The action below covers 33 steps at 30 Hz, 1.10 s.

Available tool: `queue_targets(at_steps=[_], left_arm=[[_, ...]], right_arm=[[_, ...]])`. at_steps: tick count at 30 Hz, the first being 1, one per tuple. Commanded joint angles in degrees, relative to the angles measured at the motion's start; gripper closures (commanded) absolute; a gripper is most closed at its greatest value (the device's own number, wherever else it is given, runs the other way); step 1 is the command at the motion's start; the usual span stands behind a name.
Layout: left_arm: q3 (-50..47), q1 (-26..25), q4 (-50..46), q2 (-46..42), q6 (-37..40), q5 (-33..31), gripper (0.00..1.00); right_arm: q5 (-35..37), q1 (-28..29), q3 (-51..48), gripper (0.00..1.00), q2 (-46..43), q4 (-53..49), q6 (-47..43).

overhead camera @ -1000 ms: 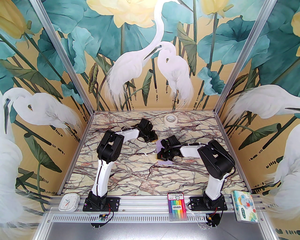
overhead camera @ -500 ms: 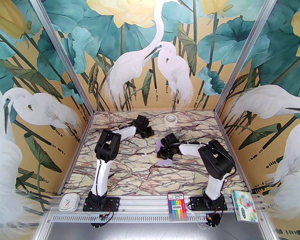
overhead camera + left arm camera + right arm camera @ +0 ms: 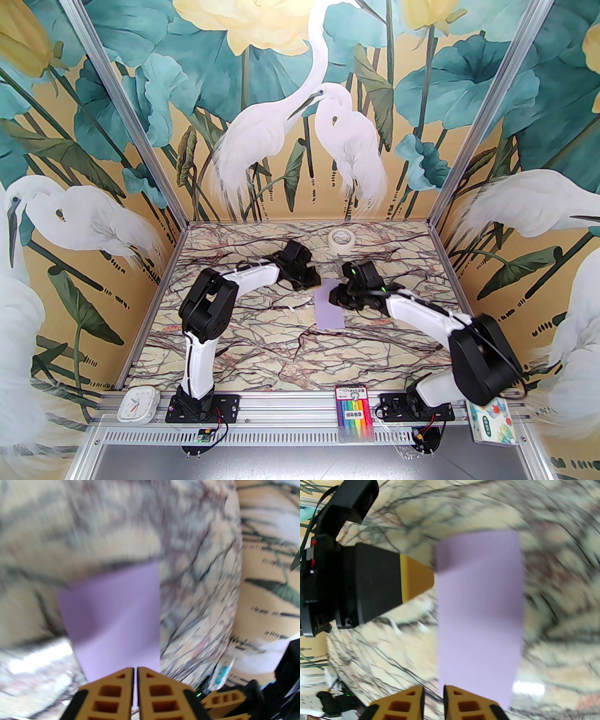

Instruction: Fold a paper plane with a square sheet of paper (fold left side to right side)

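The square sheet of paper [image 3: 329, 307] lies flat on the marble table, folded in half into a tall lavender rectangle [image 3: 117, 616] [image 3: 480, 609]. My left gripper [image 3: 312, 280] is shut, its tips [image 3: 135, 671] at the sheet's far left corner. I cannot tell whether they nip the edge. Its yellow finger [image 3: 417, 578] touches that corner in the right wrist view. My right gripper [image 3: 333, 297] sits at the sheet's right edge. Its jaws [image 3: 433, 689] stand slightly apart, and nothing is held between them.
A white tape roll [image 3: 341, 240] stands at the back of the table. On the front rail are a white clock [image 3: 137, 404], a marker pack [image 3: 355, 412] and a colourful tissue pack [image 3: 492, 419]. The right arm's elbow [image 3: 483, 361] hangs low at the front right.
The right gripper has come off the top of the sheet to its right edge and opened a little, and its elbow has dropped to the right. The left gripper moved right to the sheet's corner.
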Motion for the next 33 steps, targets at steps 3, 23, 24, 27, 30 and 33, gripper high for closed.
queue_targets(at_steps=[3,23,24,27,30,33], left_arm=[[-2.6,-2.0,-0.1,0.9,0.2,-2.9,0.90],[-5.9,-2.6,-0.3,4.1,0.2,-6.3,0.91],[-6.0,-2.5,-0.1,4.0,0.1,-6.3,0.91],[-6.2,-2.6,0.2,3.8,-0.1,-6.1,0.91],[-6.2,-2.6,0.3,3.8,-0.2,-6.1,0.91],[-6.1,-2.6,0.5,3.7,-0.3,-6.0,0.91]], right_arm=[[2.5,-1.4,-3.7,0.68,-3.4,-3.0,-0.8],[-2.9,-2.3,-8.1,0.60,2.5,2.4,3.1],[-3.1,-2.4,-8.0,0.60,2.9,2.5,3.2],[-3.4,-2.5,-7.8,0.60,4.2,2.5,3.4],[-3.7,-2.5,-7.5,0.61,5.4,2.4,3.4],[-4.2,-2.5,-7.6,0.61,5.8,2.7,3.5]])
